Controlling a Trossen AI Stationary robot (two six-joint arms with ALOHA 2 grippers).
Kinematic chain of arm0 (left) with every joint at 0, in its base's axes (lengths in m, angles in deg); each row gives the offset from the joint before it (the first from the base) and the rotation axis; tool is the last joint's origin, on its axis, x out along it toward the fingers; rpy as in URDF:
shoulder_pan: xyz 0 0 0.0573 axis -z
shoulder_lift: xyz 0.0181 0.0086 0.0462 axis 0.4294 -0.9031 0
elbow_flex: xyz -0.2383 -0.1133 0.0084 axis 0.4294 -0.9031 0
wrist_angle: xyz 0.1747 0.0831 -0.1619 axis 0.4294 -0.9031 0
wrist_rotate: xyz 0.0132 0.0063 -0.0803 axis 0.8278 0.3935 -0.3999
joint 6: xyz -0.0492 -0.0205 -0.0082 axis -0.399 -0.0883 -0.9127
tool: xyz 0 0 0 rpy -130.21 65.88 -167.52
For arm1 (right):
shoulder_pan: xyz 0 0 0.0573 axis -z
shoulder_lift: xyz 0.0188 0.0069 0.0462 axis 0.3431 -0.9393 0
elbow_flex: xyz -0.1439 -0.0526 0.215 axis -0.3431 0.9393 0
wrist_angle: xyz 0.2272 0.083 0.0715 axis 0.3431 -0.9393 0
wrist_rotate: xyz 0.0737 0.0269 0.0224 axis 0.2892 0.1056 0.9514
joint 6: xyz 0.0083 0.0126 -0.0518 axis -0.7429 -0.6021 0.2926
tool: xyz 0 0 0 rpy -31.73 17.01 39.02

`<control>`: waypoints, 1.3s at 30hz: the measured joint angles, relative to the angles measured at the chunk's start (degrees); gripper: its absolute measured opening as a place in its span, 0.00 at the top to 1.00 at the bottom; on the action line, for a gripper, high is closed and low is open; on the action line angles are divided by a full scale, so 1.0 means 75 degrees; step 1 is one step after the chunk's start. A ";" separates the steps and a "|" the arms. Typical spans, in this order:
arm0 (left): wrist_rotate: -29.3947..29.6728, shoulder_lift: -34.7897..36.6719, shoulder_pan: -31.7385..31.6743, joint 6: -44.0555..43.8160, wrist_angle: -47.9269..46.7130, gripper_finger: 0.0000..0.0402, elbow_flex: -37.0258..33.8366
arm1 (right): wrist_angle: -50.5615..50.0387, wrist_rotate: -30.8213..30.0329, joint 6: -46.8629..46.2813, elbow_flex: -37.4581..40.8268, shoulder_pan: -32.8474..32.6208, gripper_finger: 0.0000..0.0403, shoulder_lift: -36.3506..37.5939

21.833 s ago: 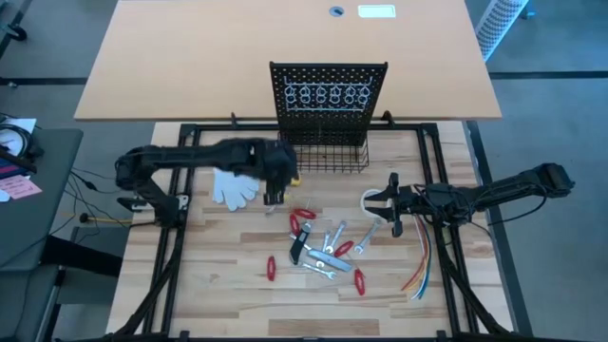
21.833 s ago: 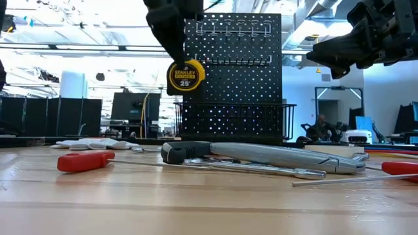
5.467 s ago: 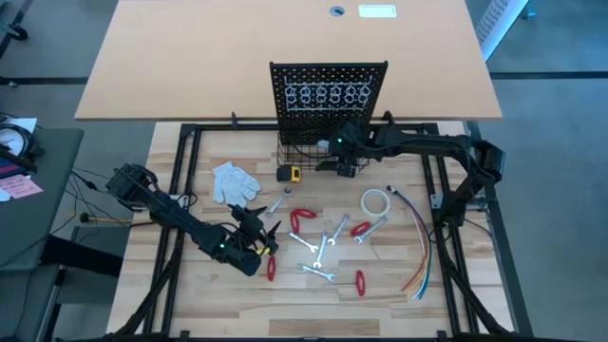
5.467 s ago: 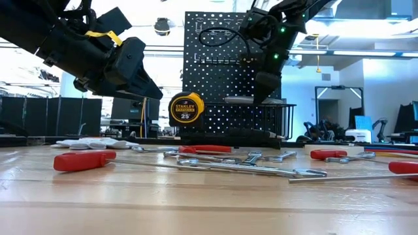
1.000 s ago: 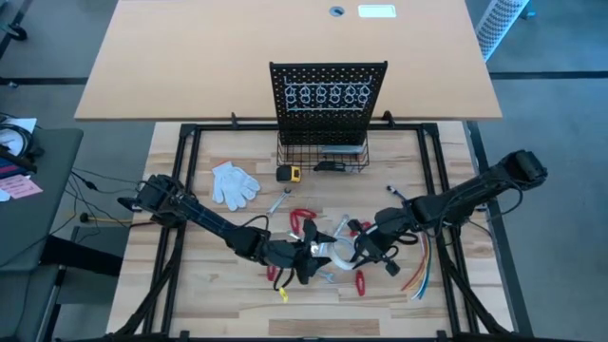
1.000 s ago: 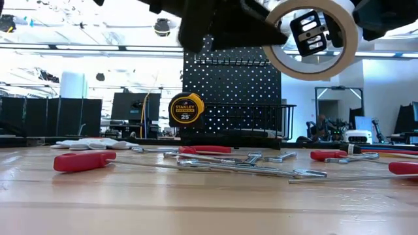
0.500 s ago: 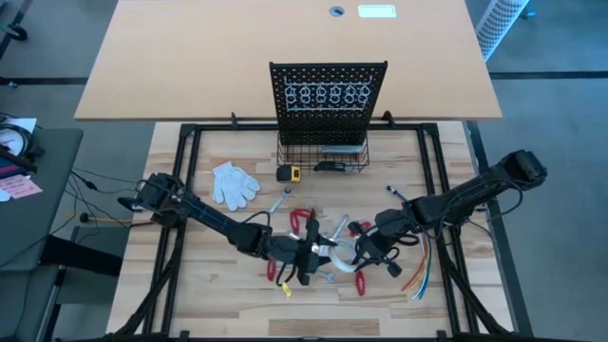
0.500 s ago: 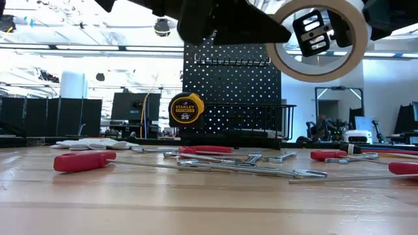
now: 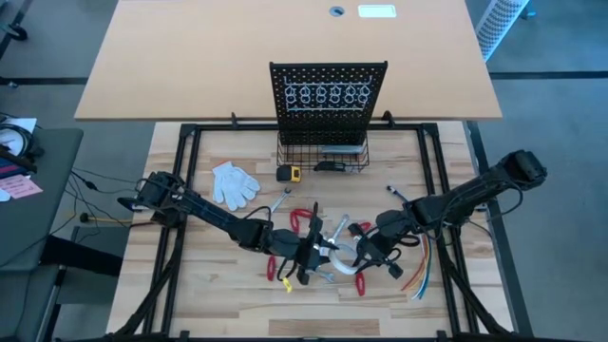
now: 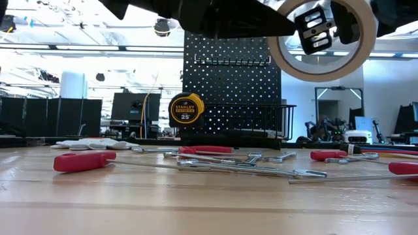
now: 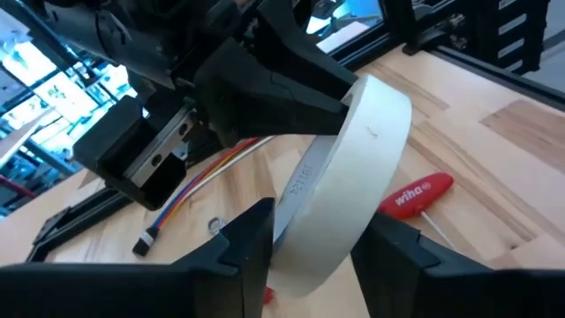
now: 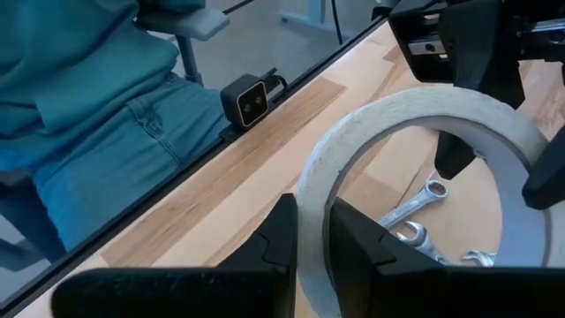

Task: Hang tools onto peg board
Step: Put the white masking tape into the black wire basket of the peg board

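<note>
Right end effector [image 12: 311, 237] grips a white tape roll [image 12: 415, 177] above the counter's near middle; the left end effector [image 11: 313, 247] straddles its band, partly closed. Wrenches [image 9: 339, 231] and red-handled screwdrivers [image 9: 306, 221] lie beneath; the peg board [image 9: 328, 95] at the far edge has bare hooks, so hanging seems barely begun.

"STANLEY 25'" on tape measure [image 10: 186, 108], "wiha" on red handle [image 11: 415, 196]

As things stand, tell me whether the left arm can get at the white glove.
Probably not right away. The left gripper is busy around the roll of white tape that the right gripper holds. The white glove lies uncovered beside the arm, so the path itself looks free.
</note>
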 joint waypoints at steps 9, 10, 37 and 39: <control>-0.0063 -0.0003 0.0006 -0.0006 -0.0069 0.71 -0.0003 | 0.0199 -0.0012 -0.0347 0.0000 0.0009 0.83 0.0001; -0.0068 -0.0006 0.0006 -0.0023 -0.0139 0.73 -0.0003 | 0.0220 -0.0040 -0.0399 0.0000 0.0013 0.81 0.0007; 0.5429 0.2711 -0.0504 -0.0902 -0.4835 0.83 -0.0003 | -0.3069 -0.4549 -0.1177 -0.0020 -0.0102 0.70 0.1637; 0.5295 0.2945 -0.0990 -0.0883 -0.5040 0.83 0.0003 | -0.3019 -0.4549 -0.1181 -0.0020 -0.0099 0.70 0.1583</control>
